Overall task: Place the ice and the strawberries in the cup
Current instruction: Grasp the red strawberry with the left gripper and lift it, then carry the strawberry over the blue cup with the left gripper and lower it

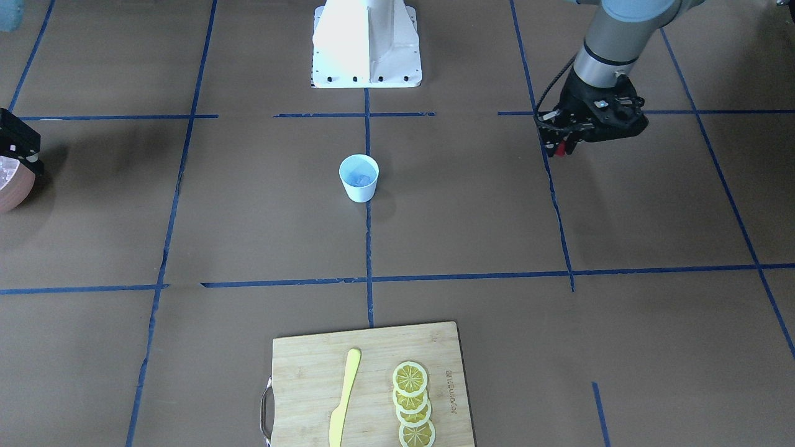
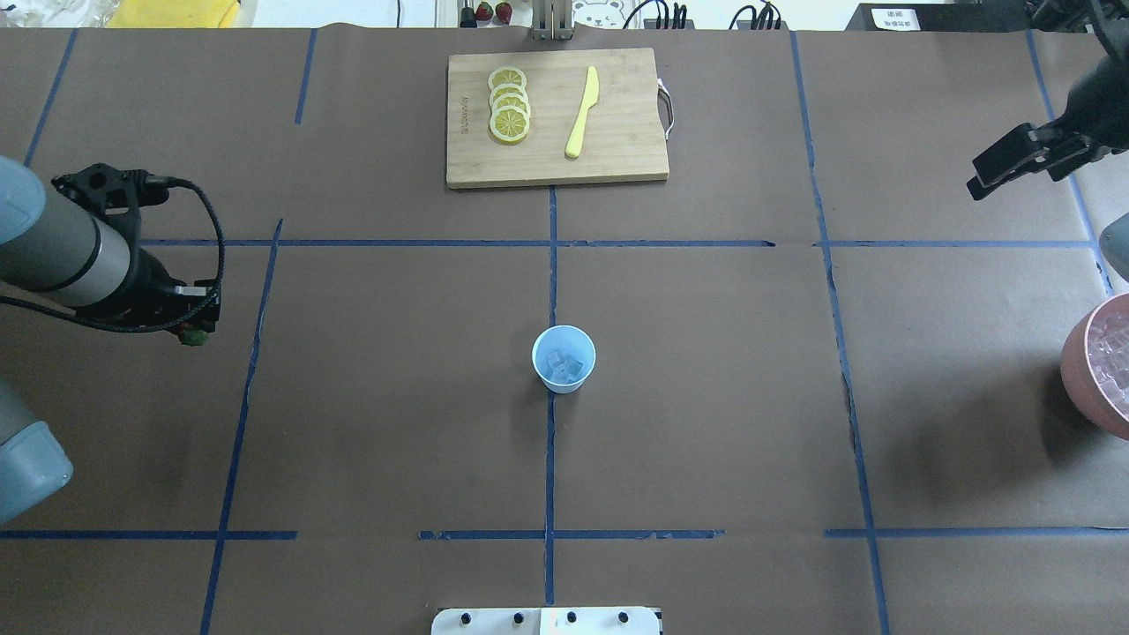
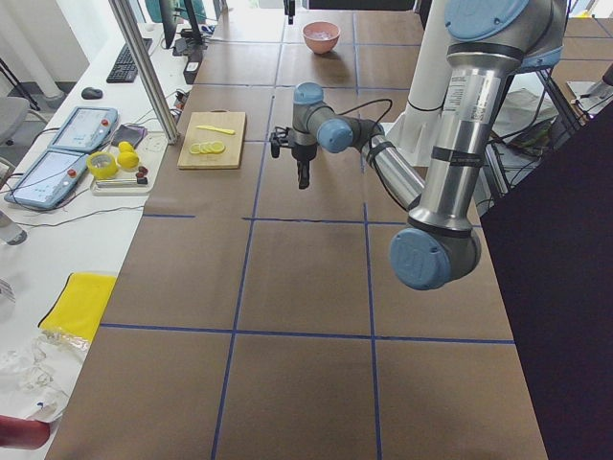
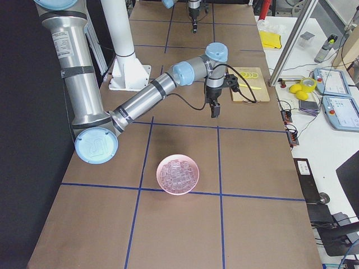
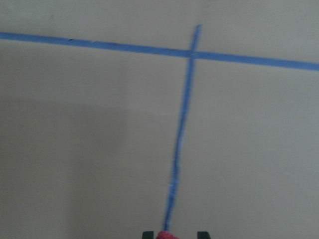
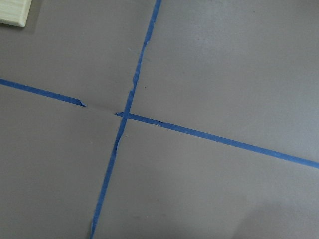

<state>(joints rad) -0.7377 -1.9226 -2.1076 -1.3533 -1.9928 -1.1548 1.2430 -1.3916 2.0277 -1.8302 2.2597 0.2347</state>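
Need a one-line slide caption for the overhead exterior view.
Left gripper holds the strawberry, well left of the cup, which already contains ice.

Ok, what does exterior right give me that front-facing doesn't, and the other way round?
Only exterior right: the whole bowl, piled with ice; front-facing clips it at the frame edge. Only front-facing: the cup with ice inside, and the strawberry pinched in the left gripper. Both: the cutting board with the lemon slices.
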